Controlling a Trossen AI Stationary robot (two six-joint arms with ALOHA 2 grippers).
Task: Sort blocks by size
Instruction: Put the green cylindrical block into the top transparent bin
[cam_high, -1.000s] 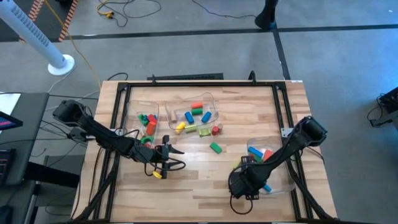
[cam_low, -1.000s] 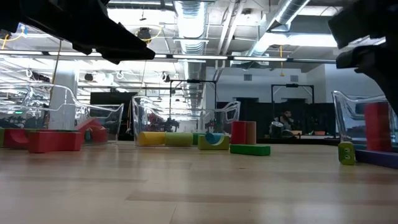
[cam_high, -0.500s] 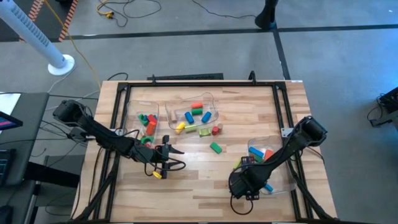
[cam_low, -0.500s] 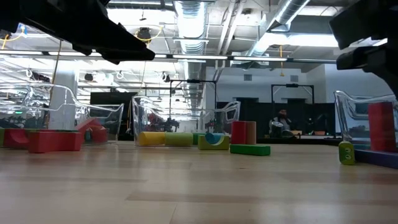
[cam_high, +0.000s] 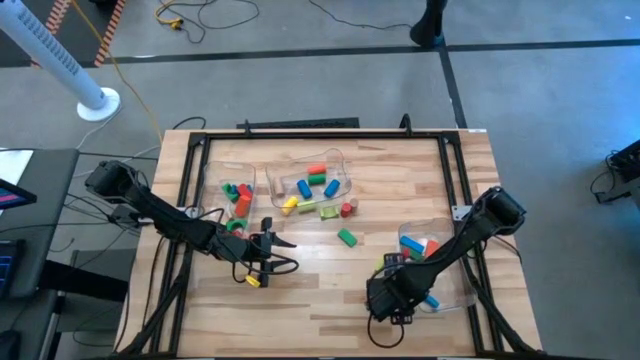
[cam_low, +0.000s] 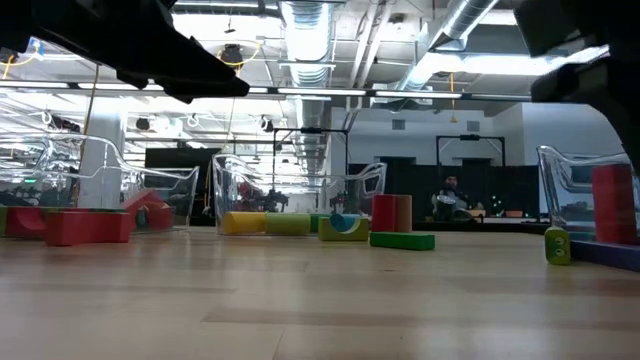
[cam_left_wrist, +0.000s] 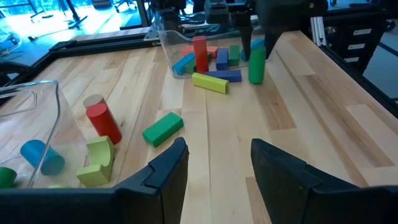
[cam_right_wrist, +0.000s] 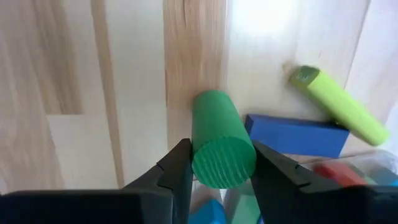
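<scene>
**Right gripper has just closed on the green cylinder**

Your right gripper (cam_right_wrist: 216, 167) has gone from spread a second ago to clamped on the green wooden cylinder (cam_right_wrist: 219, 138), one finger on each side of its round body. That reads as the pick made; lifting it and carrying it to a bin is likely next.

Just beside the cylinder lie a blue rectangular bar (cam_right_wrist: 297, 135) and a lime-yellow bar (cam_right_wrist: 339, 106), both at the mouth of the clear plastic bin (cam_high: 455, 296) nearest the gripper. They sit close enough to be nudged as you lift.

Farther from that bin, a green rectangular block (cam_high: 347, 237) lies alone on the wooden table (cam_high: 330, 290), with a red cylinder (cam_high: 346, 210) beyond it.

Your left gripper (cam_left_wrist: 215, 163) hovers well away from the cylinder, part open and empty, above bare table.
</scene>
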